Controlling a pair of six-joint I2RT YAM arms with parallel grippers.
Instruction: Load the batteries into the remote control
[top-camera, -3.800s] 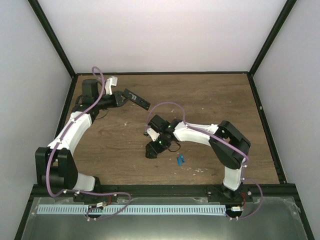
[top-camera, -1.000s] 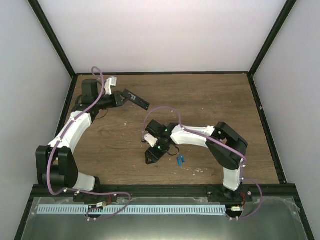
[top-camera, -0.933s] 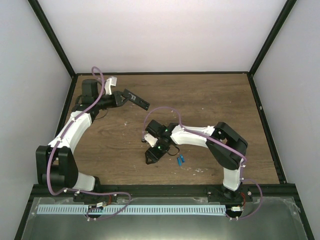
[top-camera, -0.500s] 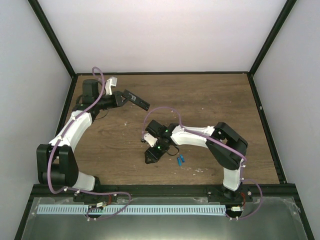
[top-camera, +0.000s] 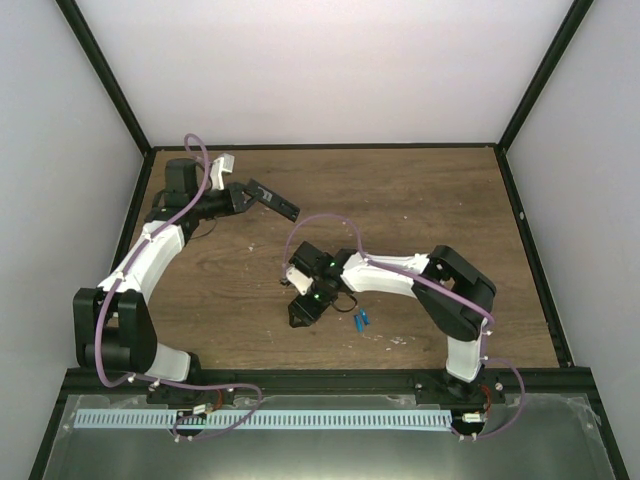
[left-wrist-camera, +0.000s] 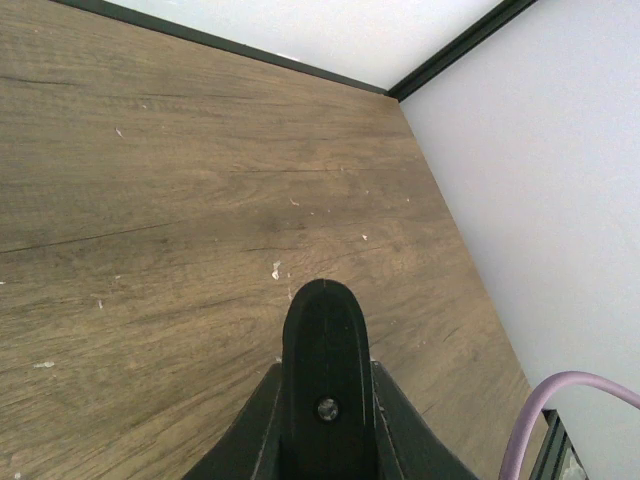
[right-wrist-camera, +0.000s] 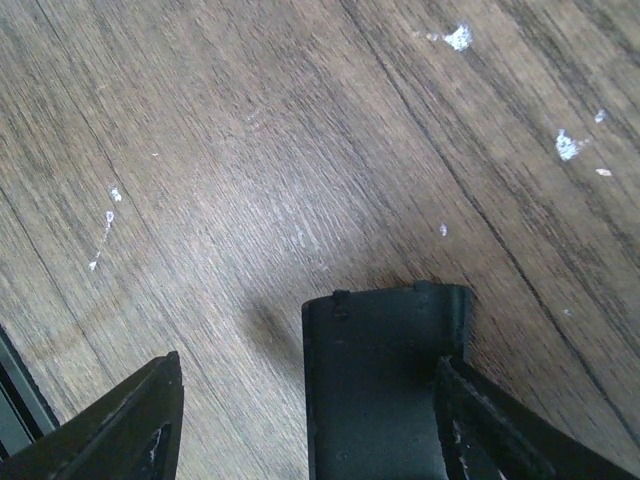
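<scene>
My left gripper (top-camera: 246, 196) is shut on the remote control (top-camera: 274, 201), a slim black bar held above the table at the back left. In the left wrist view its rounded end (left-wrist-camera: 323, 350), with a small screw, sticks out between the fingers (left-wrist-camera: 398, 435). Two blue batteries (top-camera: 361, 320) lie together on the wood, just right of my right gripper (top-camera: 299, 314). My right gripper (right-wrist-camera: 305, 420) is open low over the table. A flat black piece with small tabs (right-wrist-camera: 380, 380), like a battery cover, lies between its jaws. It sits against the right finger (right-wrist-camera: 500, 425), with a gap to the left finger (right-wrist-camera: 135, 430).
The brown wooden table (top-camera: 400, 200) is ringed by a black frame and white walls. A metal channel (top-camera: 300, 420) runs along the near edge behind the arm bases. Purple cables loop over both arms.
Since the earliest frame my right gripper has shifted slightly left and toward the near edge. Over the last second nothing visibly moves, and the left arm holds still.
</scene>
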